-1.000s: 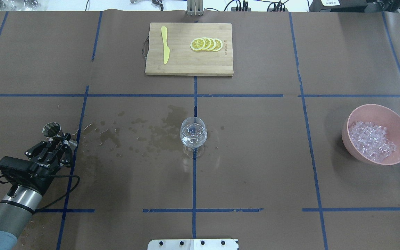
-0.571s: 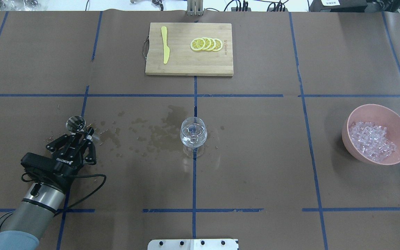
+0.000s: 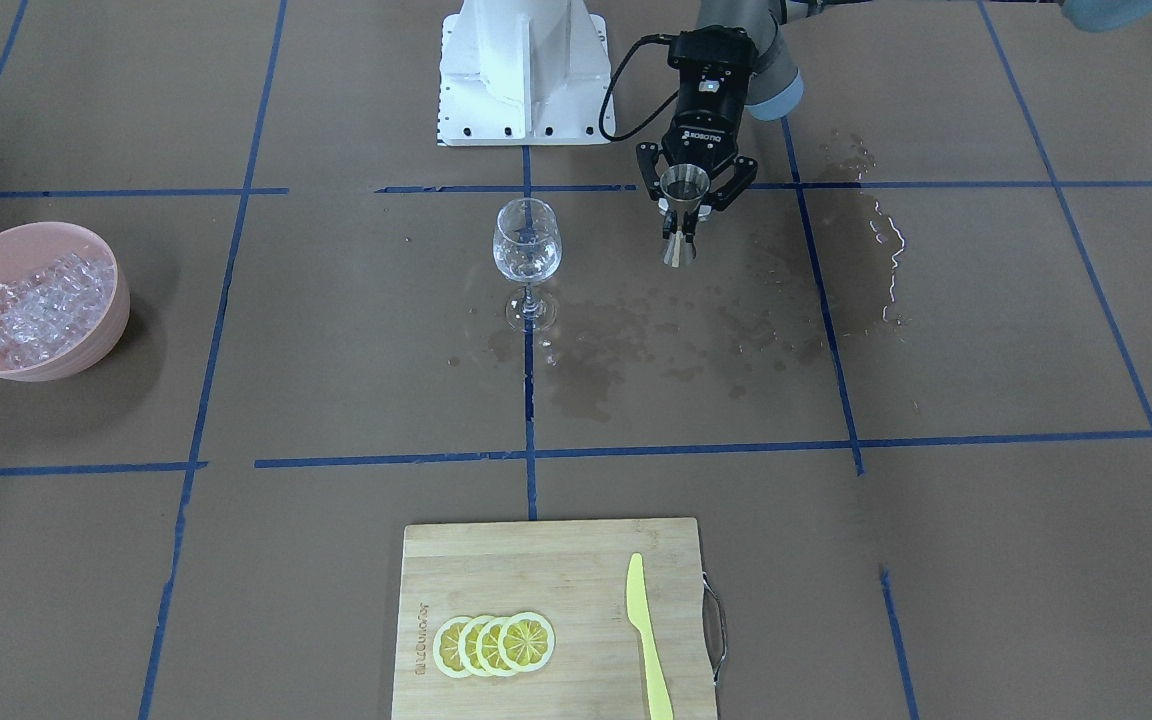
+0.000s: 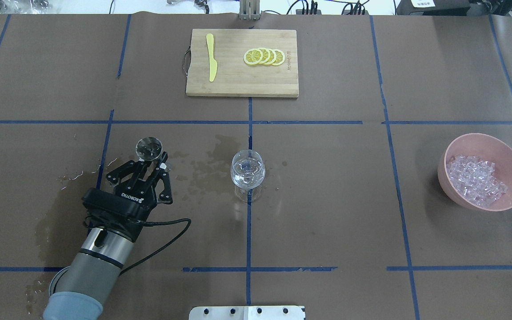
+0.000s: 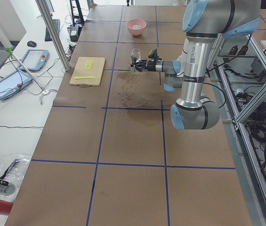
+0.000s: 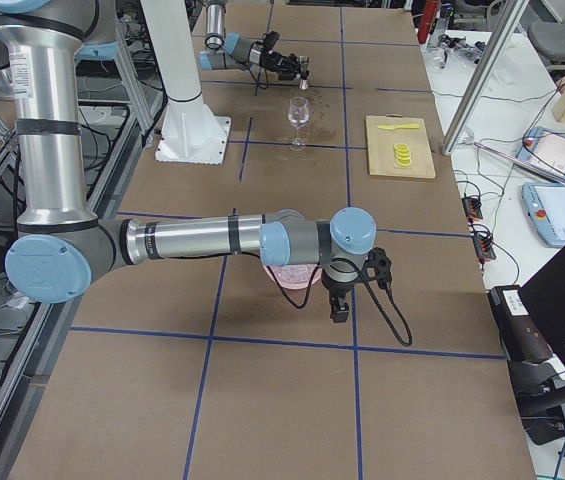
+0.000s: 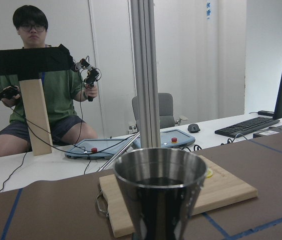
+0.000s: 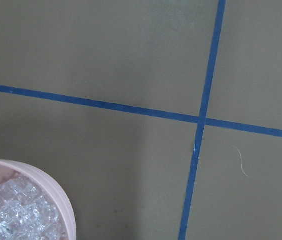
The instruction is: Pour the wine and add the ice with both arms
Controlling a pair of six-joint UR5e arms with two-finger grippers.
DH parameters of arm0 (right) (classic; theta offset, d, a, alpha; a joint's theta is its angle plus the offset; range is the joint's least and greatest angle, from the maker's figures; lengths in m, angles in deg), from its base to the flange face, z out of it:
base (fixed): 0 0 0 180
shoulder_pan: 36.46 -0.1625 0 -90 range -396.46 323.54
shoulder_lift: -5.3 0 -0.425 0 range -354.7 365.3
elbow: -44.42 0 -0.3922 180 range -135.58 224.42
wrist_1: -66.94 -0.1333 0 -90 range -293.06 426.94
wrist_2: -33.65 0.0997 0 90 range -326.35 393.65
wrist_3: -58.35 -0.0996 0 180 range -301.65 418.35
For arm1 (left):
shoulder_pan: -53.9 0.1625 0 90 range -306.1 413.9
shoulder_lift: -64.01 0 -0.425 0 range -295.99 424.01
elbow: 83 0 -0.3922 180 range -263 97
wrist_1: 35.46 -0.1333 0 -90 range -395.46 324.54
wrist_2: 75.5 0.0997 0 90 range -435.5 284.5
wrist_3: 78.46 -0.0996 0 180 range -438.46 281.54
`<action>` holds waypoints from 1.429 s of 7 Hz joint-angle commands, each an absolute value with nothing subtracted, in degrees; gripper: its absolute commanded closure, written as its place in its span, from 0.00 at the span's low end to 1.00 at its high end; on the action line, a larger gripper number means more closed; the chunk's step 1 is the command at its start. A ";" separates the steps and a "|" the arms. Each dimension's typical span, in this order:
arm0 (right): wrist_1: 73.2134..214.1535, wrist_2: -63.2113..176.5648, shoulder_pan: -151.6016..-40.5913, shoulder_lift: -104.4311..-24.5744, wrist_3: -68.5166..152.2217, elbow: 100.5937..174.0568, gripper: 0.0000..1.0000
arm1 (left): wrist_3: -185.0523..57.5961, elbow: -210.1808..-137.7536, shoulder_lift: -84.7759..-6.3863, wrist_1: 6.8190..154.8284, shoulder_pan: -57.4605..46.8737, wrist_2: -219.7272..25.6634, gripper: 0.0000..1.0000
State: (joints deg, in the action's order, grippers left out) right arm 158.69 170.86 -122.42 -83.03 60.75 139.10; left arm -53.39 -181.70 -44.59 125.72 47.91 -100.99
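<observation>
- Front-facing view: the left gripper (image 3: 679, 222) is clamped on a steel jigger (image 3: 681, 188). The jigger is upright, off to one side of the wine glass (image 3: 526, 250) and apart from it, so the pour looks not yet begun. The ice (image 3: 36, 300) lies heaped in the pink bowl (image 3: 86, 345), well apart from the glass.
- Overhead view: the jigger (image 4: 149, 148) hangs level over wet patches (image 4: 202, 171) on the table (image 4: 327, 200). I cannot tell whether the wine glass (image 4: 247, 173) holds liquid. Clear cubes show in it, so the ice step seems already begun.
- Left side view: the left gripper (image 5: 144, 63) reaches toward the glass but stops short of it.
- Right side view: the right gripper (image 6: 340, 300) hangs just over the pink bowl (image 6: 284, 276). It is wide open.
- Left wrist view: the wine (image 7: 158, 181) sits as a dark-looking pool in the jigger (image 7: 160, 210), below the rim.
- Right wrist view: the ice (image 8: 16, 215) glitters whitish in the pink bowl (image 8: 56, 192) at the corner.
</observation>
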 commanded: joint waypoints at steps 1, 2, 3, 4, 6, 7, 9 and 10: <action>158.69 170.76 -122.42 -83.03 60.73 138.99 0.00 | -54.38 -181.61 -48.12 117.94 47.84 -100.99 1.00; 158.69 170.76 -122.42 -83.03 60.73 138.90 0.00 | -54.38 -181.70 -49.79 113.74 47.84 -100.99 1.00; 158.69 170.85 -122.42 -83.03 60.81 138.90 0.00 | -58.12 -181.70 -50.59 110.21 47.84 -100.99 1.00; 158.69 170.76 -122.42 -83.03 60.81 138.90 0.00 | -64.42 -181.79 -51.21 110.01 47.66 -100.99 1.00; 158.69 170.68 -122.42 -83.03 60.81 138.81 0.00 | -67.02 -181.61 -51.30 109.13 47.75 -100.99 1.00; 158.69 170.68 -122.42 -83.03 60.81 138.81 0.00 | -71.47 -181.61 -52.08 108.78 47.58 -100.90 1.00; 158.69 170.68 -122.33 -83.03 60.81 138.64 0.00 | -72.48 -181.44 -53.23 105.55 47.31 -100.90 1.00; 158.69 170.68 -122.25 -83.03 60.73 138.64 0.00 | -72.57 -181.35 -54.36 102.30 47.22 -100.73 1.00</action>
